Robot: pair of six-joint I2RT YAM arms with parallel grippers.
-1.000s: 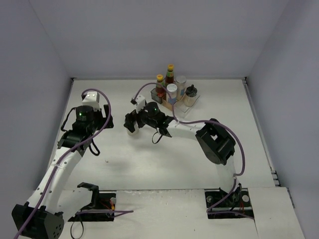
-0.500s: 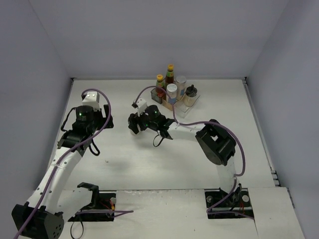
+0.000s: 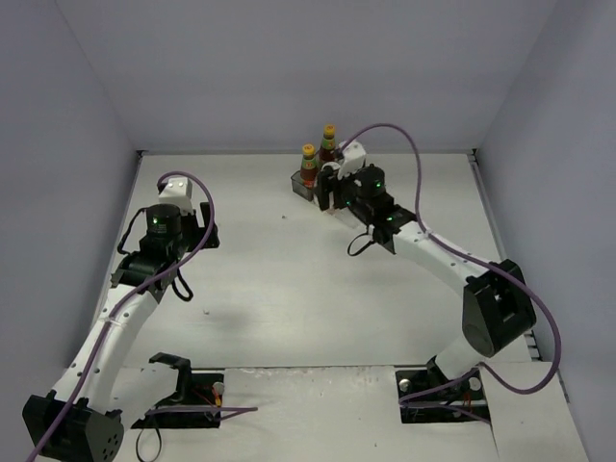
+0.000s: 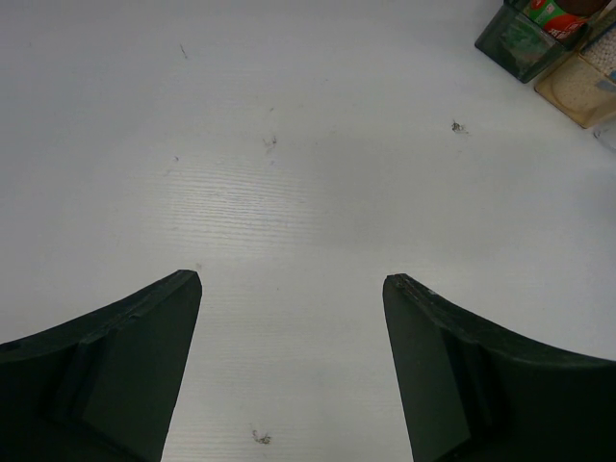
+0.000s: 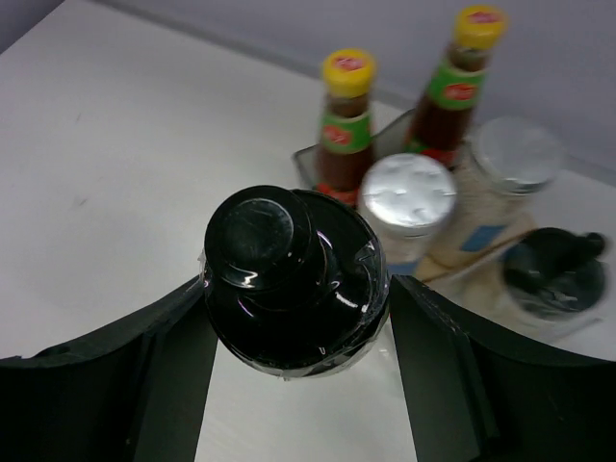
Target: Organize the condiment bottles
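- My left claw point(image 4: 294, 279) hangs released, its two dark fingers spread wide with nothing between them. In the left wrist view they fill the lower corners of the frame.
- Under it lies the bare white table point(image 4: 289, 144), marked by a few small dark specks.
- My right claw point(image 5: 294, 289) is clenched on a black-topped jar point(image 5: 269, 250), one finger pressing each side. In the right wrist view the jar sits at lower centre, its glossy knobbed lid facing the camera. I cannot tell whether its base touches the table.
- Just past that jar, right of centre, stands a silver-lidded shaker point(image 5: 409, 197).
- At the right edge of that view, a second black-topped jar point(image 5: 553, 269) sits in a clear compartment, apart from the one I hold.
- Behind the first shaker, in the upper right, stands a second shaker point(image 5: 515, 154) with pale contents.
- The stepped rack point(image 4: 515, 43) shows its smoky corner at the upper right of the left wrist view, with a clear part beside it.
- Farthest back are two sauce bottles with yellow caps, both upright: the nearer bottle point(image 5: 346, 120) at upper centre, the rear bottle point(image 5: 462, 77) at the top right.
- In the top view both bottles stand at upper centre, near the back wall, with my right arm reaching up to them.
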